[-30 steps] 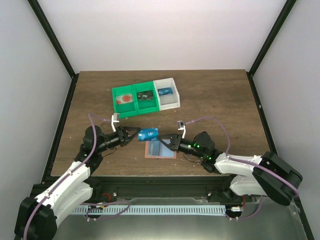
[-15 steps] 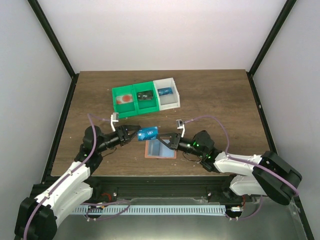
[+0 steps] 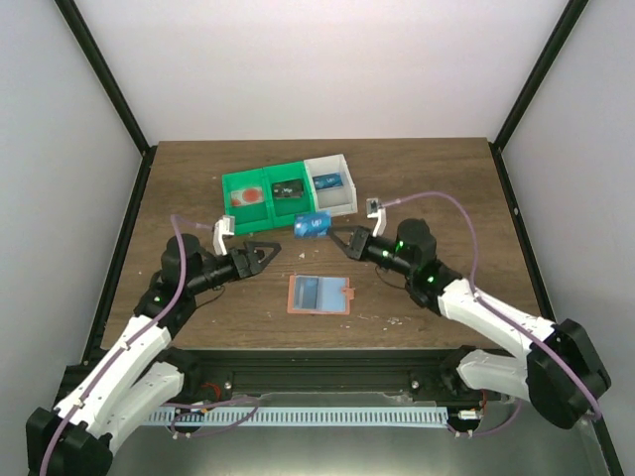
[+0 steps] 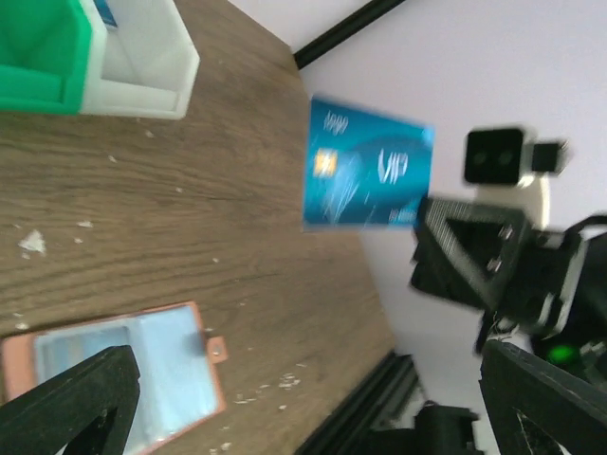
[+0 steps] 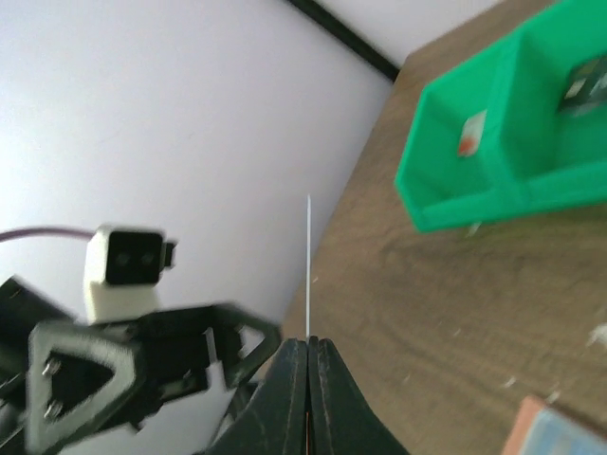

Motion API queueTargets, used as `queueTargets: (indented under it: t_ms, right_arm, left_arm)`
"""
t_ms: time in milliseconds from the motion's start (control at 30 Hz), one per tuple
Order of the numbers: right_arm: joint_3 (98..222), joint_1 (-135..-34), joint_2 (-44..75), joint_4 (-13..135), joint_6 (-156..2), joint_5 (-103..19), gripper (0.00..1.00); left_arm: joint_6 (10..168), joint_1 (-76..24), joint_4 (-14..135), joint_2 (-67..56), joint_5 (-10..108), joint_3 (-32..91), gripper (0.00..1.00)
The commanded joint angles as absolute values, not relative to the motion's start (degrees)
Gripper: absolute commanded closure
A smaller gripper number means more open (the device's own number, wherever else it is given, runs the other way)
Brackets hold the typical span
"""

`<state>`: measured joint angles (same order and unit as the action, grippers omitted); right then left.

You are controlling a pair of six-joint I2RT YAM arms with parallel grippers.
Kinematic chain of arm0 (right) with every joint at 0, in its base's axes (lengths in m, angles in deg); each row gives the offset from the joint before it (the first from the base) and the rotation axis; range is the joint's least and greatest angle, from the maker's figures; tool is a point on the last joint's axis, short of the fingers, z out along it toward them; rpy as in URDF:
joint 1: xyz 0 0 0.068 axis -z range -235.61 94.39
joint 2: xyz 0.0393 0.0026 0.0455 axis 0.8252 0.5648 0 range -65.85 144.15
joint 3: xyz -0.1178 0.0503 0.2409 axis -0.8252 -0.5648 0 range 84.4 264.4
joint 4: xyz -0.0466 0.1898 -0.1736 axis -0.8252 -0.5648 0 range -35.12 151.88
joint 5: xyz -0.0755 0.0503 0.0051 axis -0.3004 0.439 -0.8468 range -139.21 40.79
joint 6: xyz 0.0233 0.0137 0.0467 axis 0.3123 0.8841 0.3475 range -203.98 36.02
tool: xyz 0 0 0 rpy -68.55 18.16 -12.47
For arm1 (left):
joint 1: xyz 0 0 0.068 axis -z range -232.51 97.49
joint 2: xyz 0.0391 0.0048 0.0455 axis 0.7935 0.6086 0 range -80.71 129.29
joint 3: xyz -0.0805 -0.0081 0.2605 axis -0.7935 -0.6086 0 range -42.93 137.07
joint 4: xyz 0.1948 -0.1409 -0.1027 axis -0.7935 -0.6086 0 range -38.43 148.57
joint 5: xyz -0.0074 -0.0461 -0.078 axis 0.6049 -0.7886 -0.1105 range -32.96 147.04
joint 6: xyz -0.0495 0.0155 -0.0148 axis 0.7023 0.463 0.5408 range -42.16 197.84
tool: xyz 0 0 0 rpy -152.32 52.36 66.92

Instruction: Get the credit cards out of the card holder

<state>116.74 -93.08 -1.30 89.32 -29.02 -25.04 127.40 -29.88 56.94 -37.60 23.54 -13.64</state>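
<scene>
My right gripper [image 3: 335, 238] is shut on one short edge of a blue credit card [image 3: 311, 224], which hangs above the table just in front of the bins. The left wrist view shows the card's [image 4: 365, 177] printed face. In the right wrist view it is only a thin edge-on line [image 5: 309, 265] rising from the closed fingertips [image 5: 310, 343]. My left gripper [image 3: 266, 257] stands open and empty to the card's left, apart from it. The salmon-pink card holder [image 3: 319, 294] lies open on the table below, pale blue inner face up [image 4: 123, 370].
A green two-compartment bin [image 3: 266, 195] and a white bin [image 3: 332, 183] stand side by side behind the card. One green compartment holds a dark card [image 3: 288, 188], and the white bin holds a blue one [image 3: 328, 181]. Small pale crumbs dot the wood near the front edge.
My left gripper has opened, let go of the blue card and drawn back to the left. The right gripper, shut on the card, has carried it up and back toward the bins.
</scene>
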Motion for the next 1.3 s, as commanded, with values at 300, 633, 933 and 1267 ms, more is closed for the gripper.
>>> queueTargets:
  t_ms: [300, 633, 933, 1267]
  right_arm:
    - [147.44, -76.51, 17.86, 59.17, -55.96, -26.84, 1.00]
    - [165.35, -73.96, 37.54, 54.52, -61.53, -28.22, 0.99]
    - [174.80, -73.96, 51.16, 55.27, -60.56, -25.49, 1.00]
    - [186.08, -73.93, 61.37, 53.28, -59.95, -24.53, 1.00]
  left_arm:
    - [105.84, -30.08, 38.43, -37.47, 28.85, -6.65, 0.00]
    - [105.00, -30.19, 38.26, -38.72, 27.35, -6.81, 0.00]
    - [104.73, -30.19, 38.11, -38.63, 26.79, -6.83, 0.00]
    - [104.64, -30.18, 38.09, -37.61, 26.80, -6.77, 0.00]
